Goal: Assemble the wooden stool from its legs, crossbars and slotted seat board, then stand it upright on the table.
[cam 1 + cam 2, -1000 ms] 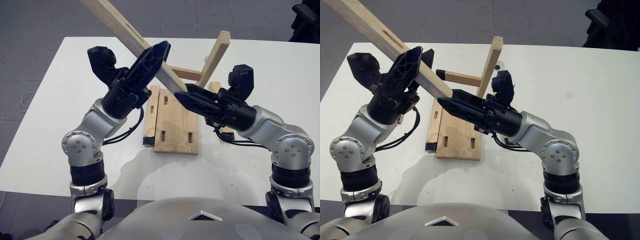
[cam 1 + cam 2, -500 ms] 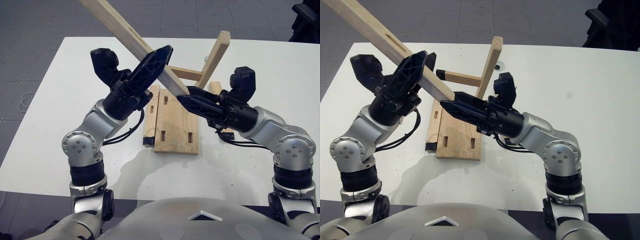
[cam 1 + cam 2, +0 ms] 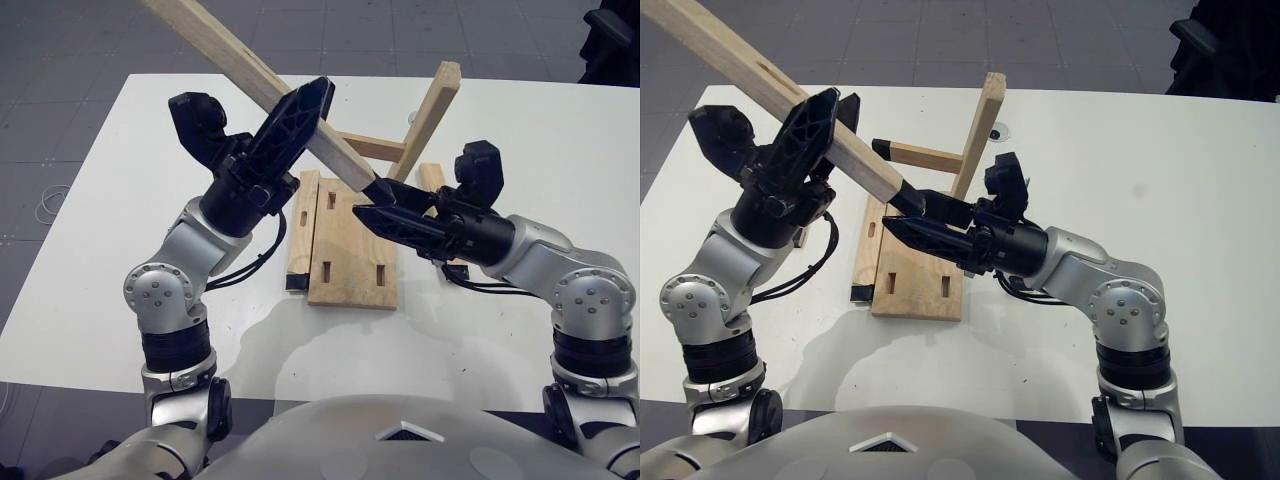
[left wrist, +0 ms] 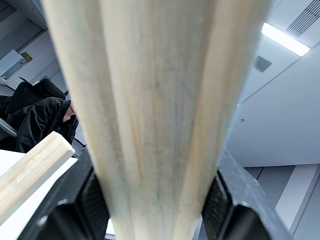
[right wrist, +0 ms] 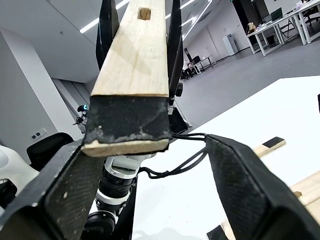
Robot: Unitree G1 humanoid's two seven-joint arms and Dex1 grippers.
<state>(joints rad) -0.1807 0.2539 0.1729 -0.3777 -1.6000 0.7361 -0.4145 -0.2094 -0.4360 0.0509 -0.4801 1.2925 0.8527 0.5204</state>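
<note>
With left gripper [image 3: 305,108] jaws closed tight on the pale wooden leg [image 3: 225,50], holds it slanted high over the flat, slotted seat board [image 3: 350,270]. With right gripper [image 3: 368,203] jaws parted wide, brackets the leg's black-capped lower end above the seat board; cannot tell contact. Shows, beyond the seat board, a tilted second leg [image 3: 432,105] joined to a crossbar [image 3: 372,147]. Leaves a loose wooden piece on either side of the seat board.

left claw [image 3: 843,103] clamped, right claw [image 3: 368,203] spread wide.
</note>
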